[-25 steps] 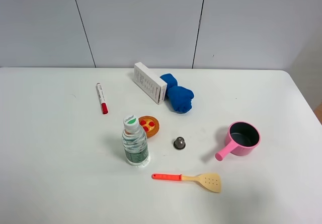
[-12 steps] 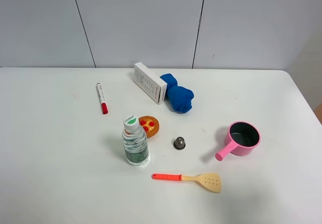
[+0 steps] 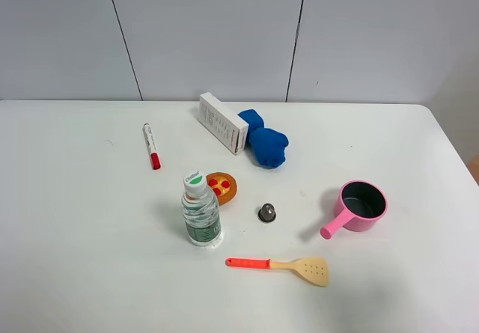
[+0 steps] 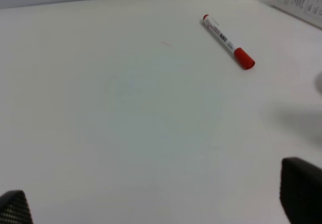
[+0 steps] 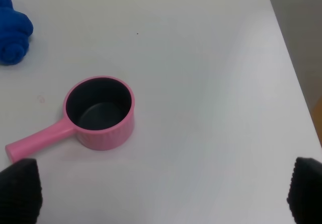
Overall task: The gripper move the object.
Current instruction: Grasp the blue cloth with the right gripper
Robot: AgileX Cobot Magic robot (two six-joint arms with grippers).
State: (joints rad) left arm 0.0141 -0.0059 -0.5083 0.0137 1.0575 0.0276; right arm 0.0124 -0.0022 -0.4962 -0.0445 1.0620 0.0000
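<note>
Which object is meant the task leaves open. Judging by the wrist views, the pink pot (image 3: 362, 206) in front of the right gripper (image 5: 163, 186) is the likeliest, and the marker (image 4: 229, 43) ahead of the left gripper (image 4: 158, 199) is the other candidate. On the table (image 3: 75, 258) the pot stands upright at 3 o'clock from the water bottle (image 3: 200, 215), its handle pointing to 8 o'clock. The marker lies flat at 11 o'clock from the bottle, well apart from it. The pot looks like light, stiff plastic, empty and smooth enough to slip, so I would take it by the handle close to the bowl. The marker is thin and may roll, so pinch it mid-barrel. Both grippers have their fingers spread wide with nothing between them, and neither arm shows in the high view. Against the earlier frames nothing on the table has shifted
</note>
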